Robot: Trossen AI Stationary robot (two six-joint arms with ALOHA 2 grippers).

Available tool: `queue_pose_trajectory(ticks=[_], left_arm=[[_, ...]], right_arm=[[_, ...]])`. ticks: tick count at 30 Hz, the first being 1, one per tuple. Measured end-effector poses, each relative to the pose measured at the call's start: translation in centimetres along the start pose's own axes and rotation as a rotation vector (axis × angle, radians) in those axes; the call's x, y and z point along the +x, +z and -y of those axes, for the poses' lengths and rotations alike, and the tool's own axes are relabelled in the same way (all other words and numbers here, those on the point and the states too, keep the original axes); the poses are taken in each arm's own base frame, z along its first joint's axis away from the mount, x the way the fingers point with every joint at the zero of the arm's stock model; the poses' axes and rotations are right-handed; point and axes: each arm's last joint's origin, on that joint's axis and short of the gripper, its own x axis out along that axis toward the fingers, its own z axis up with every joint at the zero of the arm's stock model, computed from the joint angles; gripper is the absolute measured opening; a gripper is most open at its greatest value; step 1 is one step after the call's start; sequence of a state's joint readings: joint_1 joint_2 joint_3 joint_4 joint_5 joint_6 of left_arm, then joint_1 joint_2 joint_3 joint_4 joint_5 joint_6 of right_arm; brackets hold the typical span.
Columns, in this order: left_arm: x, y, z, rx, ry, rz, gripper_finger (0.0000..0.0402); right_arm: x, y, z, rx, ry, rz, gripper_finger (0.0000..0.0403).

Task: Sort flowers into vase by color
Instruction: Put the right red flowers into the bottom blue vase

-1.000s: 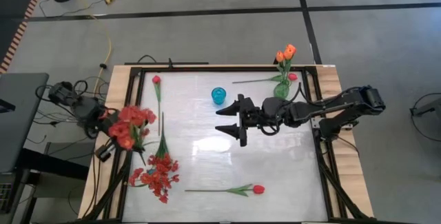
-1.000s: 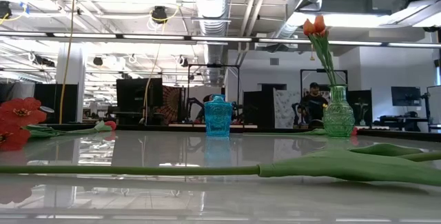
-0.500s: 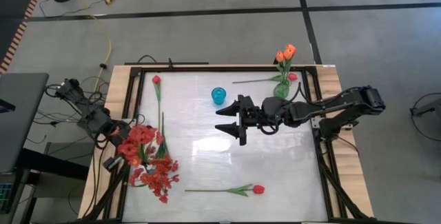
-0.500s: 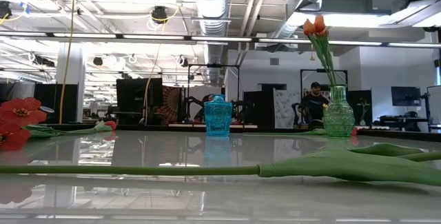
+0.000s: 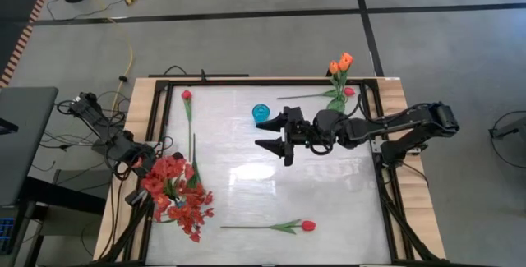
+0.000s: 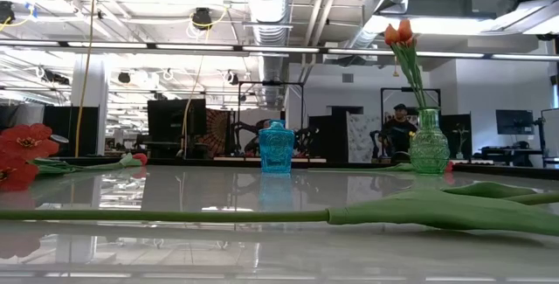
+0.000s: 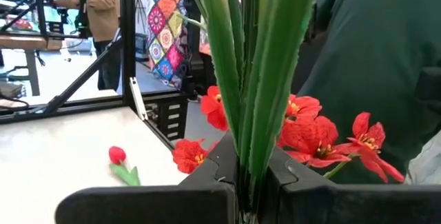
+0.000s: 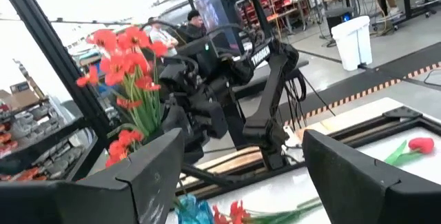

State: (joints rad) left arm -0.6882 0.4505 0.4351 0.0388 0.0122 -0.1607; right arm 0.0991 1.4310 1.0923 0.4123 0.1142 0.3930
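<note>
Worktop: pale glossy sheet in a dark frame, seen whole only from above.

Left claw: at the worktop's left edge, clenched on the stems of a red spray. Left wrist view shows the green stems pinched tight between the two dark fingers, red blossoms fanning out behind; the high view shows only the blossom heads hiding the grip.

Second red spray: lies flat on the worktop just beside the held one, stem running toward the far edge.

Right claw: over the worktop's middle, near the blue vase, released, fingers spread wide and holding nothing. Right wrist view confirms the wide gap and looks across at the left arm with its spray; something blue by the lying spray shows low between the fingers.

Green vase: far right corner, holding two orange tulips. Low view shows the vase upright and the tulips standing tall above it, which the high view flattens.

Loose tulips: one red near the front edge, one by the far left, one lying beside the green vase. Low view shows the front one's stem stretched across the foreground.

Neither claw appears in the low view.
</note>
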Motion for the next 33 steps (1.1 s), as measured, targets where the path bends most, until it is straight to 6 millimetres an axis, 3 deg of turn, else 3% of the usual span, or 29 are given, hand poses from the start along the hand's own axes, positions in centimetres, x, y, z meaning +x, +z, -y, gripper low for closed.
queue_pose_trajectory(ticks=[10, 33], left_arm=[[0.7, -0.5, -0.1, 0.024, 0.008, -0.044, 0.0002], [0.7, -1.0, -0.3, 0.073, 0.056, -0.091, 0.0002]], right_arm=[[0.3, 1.9, 0.6, -0.008, -0.01, 0.052, 0.0321], [0.3, 2.1, 1.5, -0.012, -0.019, 0.032, 0.0321]])
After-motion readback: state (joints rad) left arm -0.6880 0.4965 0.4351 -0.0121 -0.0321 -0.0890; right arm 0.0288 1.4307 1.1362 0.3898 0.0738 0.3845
